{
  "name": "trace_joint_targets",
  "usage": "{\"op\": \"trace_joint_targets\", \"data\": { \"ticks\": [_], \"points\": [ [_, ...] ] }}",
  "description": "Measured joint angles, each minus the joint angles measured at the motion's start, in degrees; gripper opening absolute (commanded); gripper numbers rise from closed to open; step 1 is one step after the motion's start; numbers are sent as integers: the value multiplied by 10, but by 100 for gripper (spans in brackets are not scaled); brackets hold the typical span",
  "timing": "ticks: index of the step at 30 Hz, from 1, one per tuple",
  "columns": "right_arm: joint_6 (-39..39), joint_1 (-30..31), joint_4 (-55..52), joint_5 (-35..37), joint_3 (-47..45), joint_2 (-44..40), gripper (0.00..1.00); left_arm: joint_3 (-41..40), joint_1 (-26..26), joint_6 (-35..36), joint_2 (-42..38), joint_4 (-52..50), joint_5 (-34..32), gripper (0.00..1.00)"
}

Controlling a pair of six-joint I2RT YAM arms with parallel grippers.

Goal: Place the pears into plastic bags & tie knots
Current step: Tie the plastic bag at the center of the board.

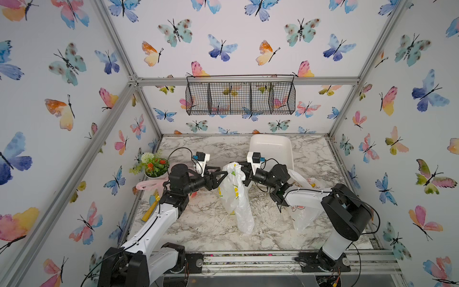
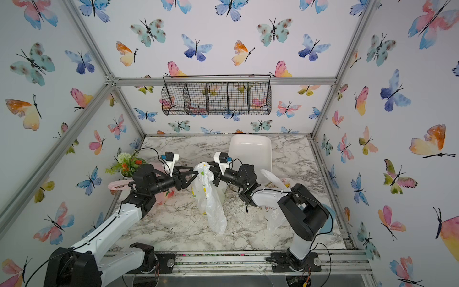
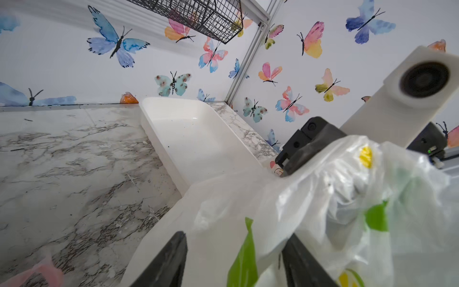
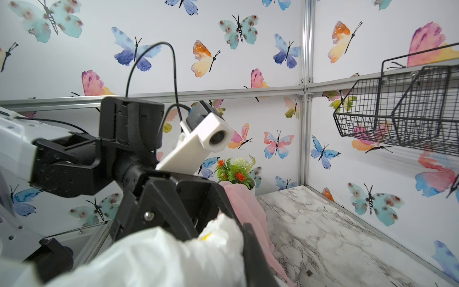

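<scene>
Plastic bag [image 1: 233,192] pinched by right end effector [image 1: 242,172], left arm [image 1: 162,215] outstretched

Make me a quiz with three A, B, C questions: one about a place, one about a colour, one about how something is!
1. Where is the white rectangular plastic tray? A: at the back of the marble table. B: hanging on the wall. C: on the front rail.
2. What colour are the round prints on the thin white plastic bag in the middle? A: blue. B: yellow. C: black.
3. How is the tray? A: full of pears. B: under a lid. C: empty.
Answers: A, it lies at the table's far edge. B, yellow lemons show on it. C, the left wrist view shows its bare bottom.
</scene>
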Motion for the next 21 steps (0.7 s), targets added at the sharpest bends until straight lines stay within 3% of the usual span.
{"op": "trace_joint_targets", "data": {
  "ticks": [3,6,18,20,21],
  "points": [
    [9,0,2,-7,6,0,17,-22,-22,-24,17,52,12,13],
    [16,0,4,-14,21,3,21,-41,-47,-44,26,102,17,2],
    [31,-1,8,-28,37,26,33,-63,-82,-71,61,173,16,0],
    [34,-1,9,-32,38,27,32,-63,-96,-71,71,181,15,0],
    [36,-1,10,-36,40,30,24,-63,-104,-71,77,184,14,0]
  ]
}}
